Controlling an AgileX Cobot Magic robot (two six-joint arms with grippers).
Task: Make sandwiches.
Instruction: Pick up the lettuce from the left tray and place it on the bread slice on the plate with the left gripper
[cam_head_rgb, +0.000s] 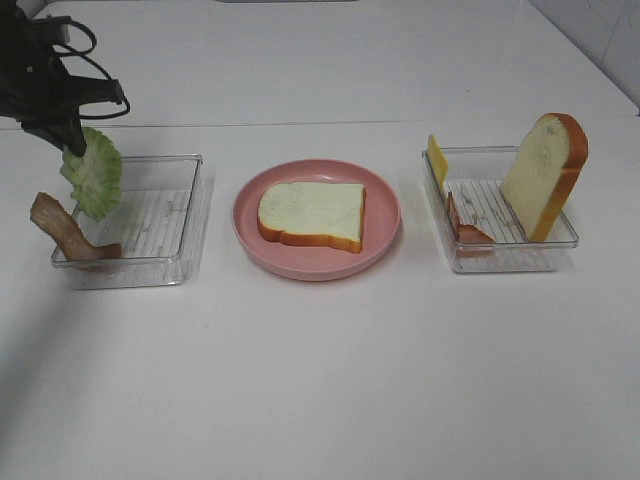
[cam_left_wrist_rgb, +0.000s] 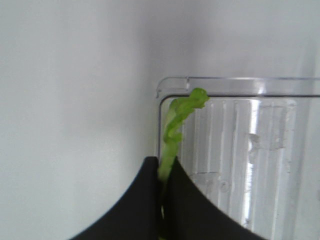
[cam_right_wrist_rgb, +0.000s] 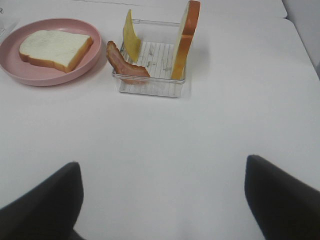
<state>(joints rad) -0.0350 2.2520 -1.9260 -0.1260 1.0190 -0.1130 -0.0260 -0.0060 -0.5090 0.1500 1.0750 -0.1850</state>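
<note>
Upper left of the frame: black left tool (cam_head_rgb: 68, 148), clamped shut on the top edge of a frilly green lettuce leaf (cam_head_rgb: 93, 175). Leaf hanging at the far left corner of the left clear plastic tray (cam_head_rgb: 130, 283); contact with the tray not clear. Draped over that tray's left wall: a reddish-brown bacon strip (cam_head_rgb: 62, 228).

Centre: round pink plate (cam_head_rgb: 385, 215) on the white counter (cam_head_rgb: 320, 380), with a white bread slice with orange-brown crust (cam_head_rgb: 312, 213) flat on it.

Right: right clear plastic tray (cam_head_rgb: 500, 265), holding a second bread slice (cam_head_rgb: 545, 175) upright against its right wall, a yellow cheese slice (cam_head_rgb: 437, 160) upright at its far left corner, and a second bacon strip (cam_head_rgb: 467, 230) leaning on its left wall.

Right wrist view: right tool (cam_right_wrist_rgb: 162, 162) over bare counter, fingers (cam_right_wrist_rgb: 45, 200) spread wide, gripping nothing, well apart from tray and plate.
</note>
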